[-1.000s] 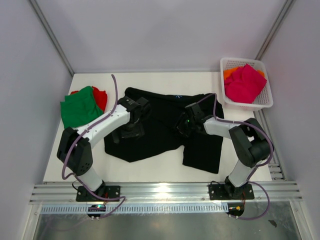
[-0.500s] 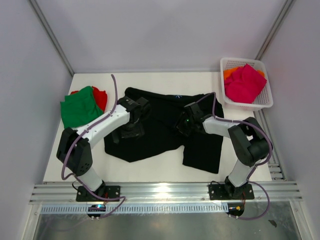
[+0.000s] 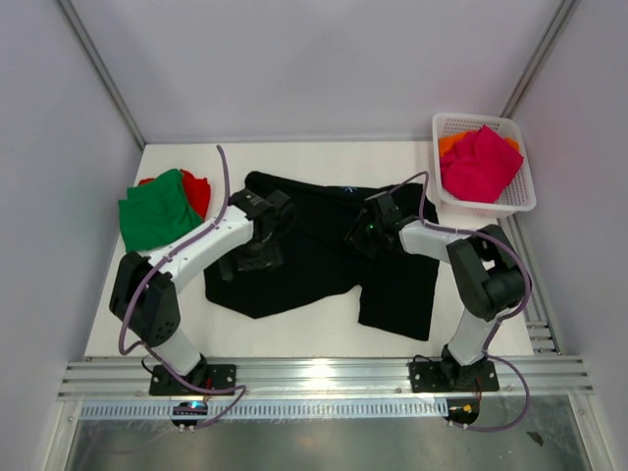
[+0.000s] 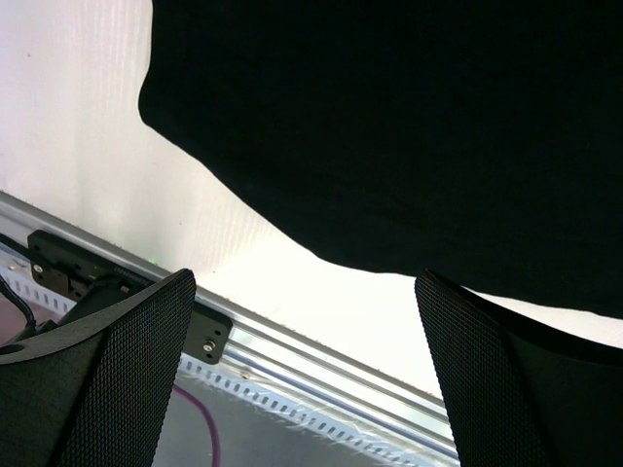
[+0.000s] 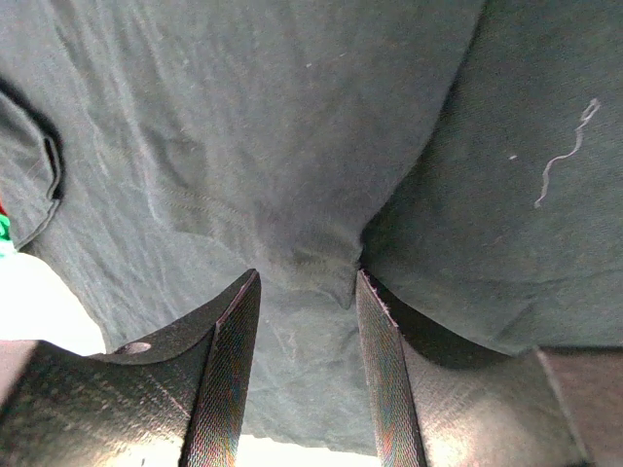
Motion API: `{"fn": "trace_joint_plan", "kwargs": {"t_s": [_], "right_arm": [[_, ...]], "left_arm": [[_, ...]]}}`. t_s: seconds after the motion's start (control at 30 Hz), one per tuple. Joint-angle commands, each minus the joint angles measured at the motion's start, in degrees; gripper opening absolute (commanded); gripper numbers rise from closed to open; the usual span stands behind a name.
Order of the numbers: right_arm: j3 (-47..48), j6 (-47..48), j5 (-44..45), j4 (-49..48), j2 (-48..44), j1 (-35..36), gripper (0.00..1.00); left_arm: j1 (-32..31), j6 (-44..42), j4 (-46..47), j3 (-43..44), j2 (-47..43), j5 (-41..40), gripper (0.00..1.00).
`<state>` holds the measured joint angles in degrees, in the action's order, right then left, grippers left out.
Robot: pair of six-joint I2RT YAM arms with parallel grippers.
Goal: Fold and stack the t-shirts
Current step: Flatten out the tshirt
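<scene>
Black t-shirt (image 3: 314, 255): lies unfolded and rumpled in the middle of the tabletop (image 3: 304, 329). Its long axis runs roughly parallel to the near edge. Two lobes reach toward the near edge with a notch between them, and the neck side faces the far edge.

Right gripper (image 5: 308, 274): down on the shirt's right-of-centre part. Its jaws stand about half apart and straddle a small pucker of the cloth. No firm pinch is evident, and I cannot say that the cloth is lifted.

Left gripper (image 4: 304, 276): jaws fully spread and holding nothing, hovering over the shirt's left half. In the left wrist view the shirt's curved near hem lies just past the fingertips. Beyond it come bare tabletop and the metal rail (image 3: 324, 373) at the near edge.

Judgement: a fold turns on the left lobe and its hem. The left arm is the nearer one there, and the hem lies on the near-edge side of its gripper. The right arm is already placed over the ridge at the middle.

Other shirts:
- Green t-shirt (image 3: 152, 211): folded at the left edge, lying on the red t-shirt (image 3: 199, 189).
- Magenta-pink t-shirt (image 3: 481, 162) and orange t-shirt (image 3: 451, 143): both unfolded in the white basket (image 3: 491, 207) at the far right corner.

Room: matte white tabletop with plain pale walls on three sides.
</scene>
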<state>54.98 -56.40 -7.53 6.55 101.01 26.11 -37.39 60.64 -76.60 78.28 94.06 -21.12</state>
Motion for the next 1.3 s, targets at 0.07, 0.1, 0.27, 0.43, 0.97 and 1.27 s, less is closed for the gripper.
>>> {"fn": "trace_joint_plan", "kwargs": {"t_s": [0.07, 0.1, 0.27, 0.43, 0.97, 1.27], "right_arm": [[1.3, 1.1, 1.5, -0.4, 0.3, -0.4, 0.47], [1.0, 1.2, 1.4, -0.7, 0.3, -0.5, 0.44], [0.6, 1.6, 0.5, -1.6, 0.6, -0.7, 0.14], [0.6, 2.3, 0.3, -2.3, 0.5, -0.8, 0.03], [11.6, 3.8, 2.3, -2.6, 0.2, -9.1, 0.03], [25.1, 6.7, 3.3, 0.0, 2.8, -15.3, 0.03]], "left_arm": [[0.2, 0.1, -1.1, 0.7, -1.7, -1.9, 0.97], [0.2, 0.1, -1.1, 0.8, -1.5, -1.8, 0.97], [0.2, 0.0, -1.4, 1.2, -1.6, -2.1, 0.97], [0.2, 0.1, -1.5, 0.9, -1.8, -2.3, 0.97], [0.2, 0.3, -0.7, 0.2, -1.7, -1.7, 0.97], [0.3, 0.4, 0.5, -0.8, -1.5, -1.5, 0.97]]}}
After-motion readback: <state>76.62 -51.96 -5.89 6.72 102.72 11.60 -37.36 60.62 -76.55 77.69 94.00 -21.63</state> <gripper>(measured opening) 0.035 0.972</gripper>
